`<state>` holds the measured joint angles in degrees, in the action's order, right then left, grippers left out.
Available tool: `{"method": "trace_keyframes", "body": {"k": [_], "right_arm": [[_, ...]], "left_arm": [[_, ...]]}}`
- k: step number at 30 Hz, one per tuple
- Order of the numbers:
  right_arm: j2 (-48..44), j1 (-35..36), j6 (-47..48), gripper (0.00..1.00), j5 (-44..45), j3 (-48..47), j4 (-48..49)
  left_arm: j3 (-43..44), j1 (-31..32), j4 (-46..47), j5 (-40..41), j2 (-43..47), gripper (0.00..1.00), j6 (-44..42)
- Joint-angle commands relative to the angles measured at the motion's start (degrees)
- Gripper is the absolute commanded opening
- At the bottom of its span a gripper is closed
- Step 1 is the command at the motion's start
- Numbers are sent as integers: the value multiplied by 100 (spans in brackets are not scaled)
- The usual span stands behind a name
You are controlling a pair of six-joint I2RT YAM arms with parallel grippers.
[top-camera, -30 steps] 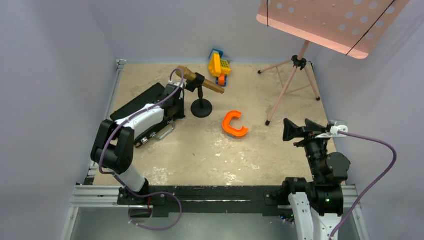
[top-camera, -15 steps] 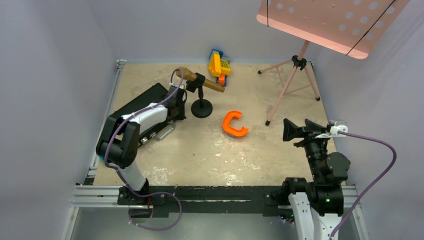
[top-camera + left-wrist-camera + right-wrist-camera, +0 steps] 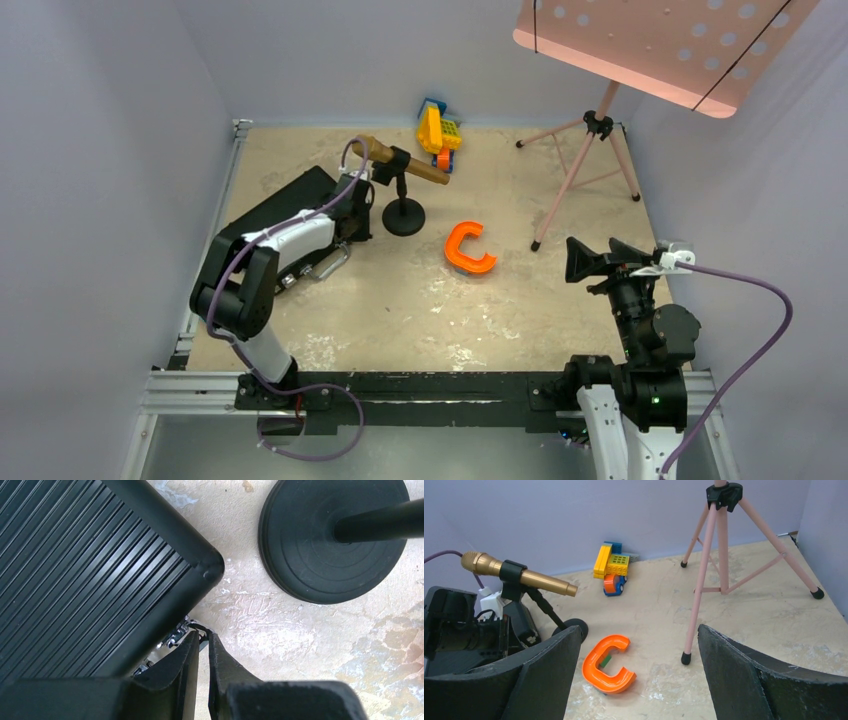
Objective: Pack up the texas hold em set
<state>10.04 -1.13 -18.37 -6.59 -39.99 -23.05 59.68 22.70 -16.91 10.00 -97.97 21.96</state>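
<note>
One piece of the set shows: the black case (image 3: pixel 283 205), lying flat at about ten o'clock on the table (image 3: pixel 400 310), its ribbed lid down. No chips, cards, dice or buttons are in sight on the table, so the filling and closing look done. What seems left is fastening the front edge.

The left gripper (image 3: pixel 201 636) hangs over that edge at the case's three o'clock corner. Its fingers are drawn nearly together with only a thin slit between them, and the tips sit at a silver latch (image 3: pixel 176 636). Whether they nip it I cannot tell, nor whether the latch is snapped home.

Just beside the corner, at its two o'clock, stands the microphone stand's round base (image 3: pixel 332 540).

Out at four o'clock the right gripper (image 3: pixel 638 630) hangs spread wide and holds nothing, well apart from the case.
</note>
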Motion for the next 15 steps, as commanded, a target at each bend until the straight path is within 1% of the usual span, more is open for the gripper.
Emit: {"method": "trace_keyframes", "body": {"k": [1,7,15], "right_arm": [[-80,25,-14,90,79,26,171],[-81,29,-17,91,79,26,170],[-86,41,-18,91,87,29,168]], "left_arm": [[-472,212,123,71,475,18,-181],[-770,381,447,202,794,21,-369],[-782,481,421,150,954,22,-340]]}}
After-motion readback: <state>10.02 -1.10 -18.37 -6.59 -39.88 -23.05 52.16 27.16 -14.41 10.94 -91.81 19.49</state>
